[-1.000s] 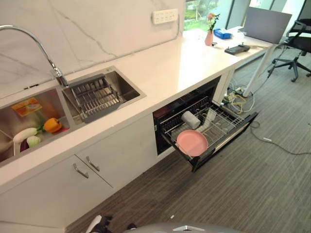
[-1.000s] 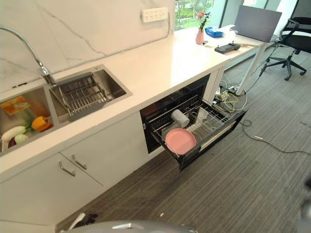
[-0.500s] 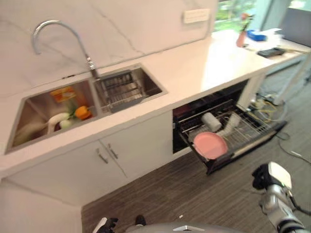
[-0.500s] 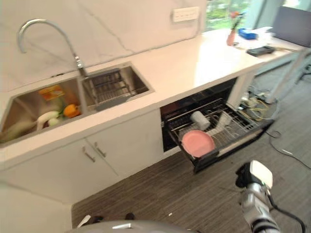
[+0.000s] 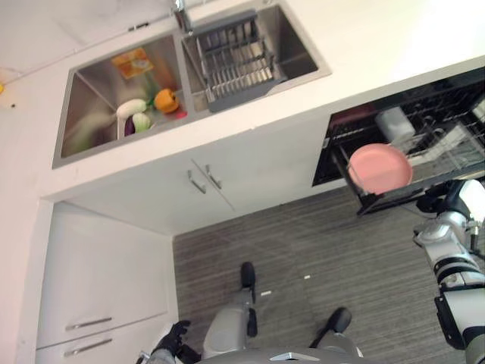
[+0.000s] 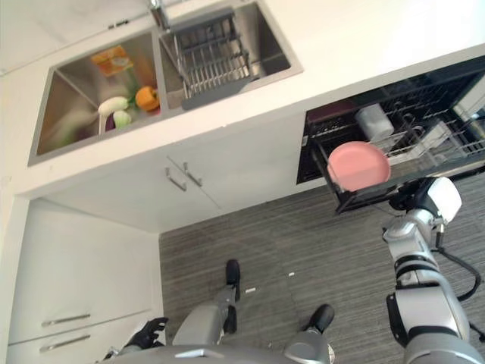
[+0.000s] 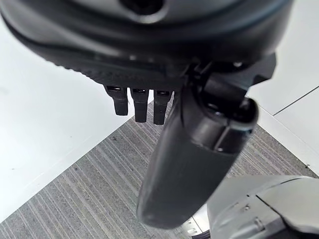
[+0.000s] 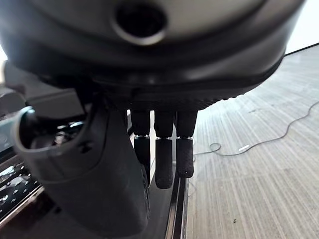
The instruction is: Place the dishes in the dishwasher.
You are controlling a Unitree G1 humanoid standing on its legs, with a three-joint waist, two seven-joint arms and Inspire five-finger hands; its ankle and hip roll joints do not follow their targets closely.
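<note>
Your right hand (image 6: 415, 199) was at the open rack's front edge with fingers (image 8: 164, 162) closed and empty; your left hand (image 7: 189, 164) was relaxed, holding nothing, over the floor. The pink plate (image 6: 358, 164) already lay at the rack's front, centre right. It looked light, stiff and probably slick, so you'd best pinch it by the rim.

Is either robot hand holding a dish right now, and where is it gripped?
Nothing is held. The left hand hangs empty with relaxed fingers, and the right hand is empty with closed fingers.
</note>
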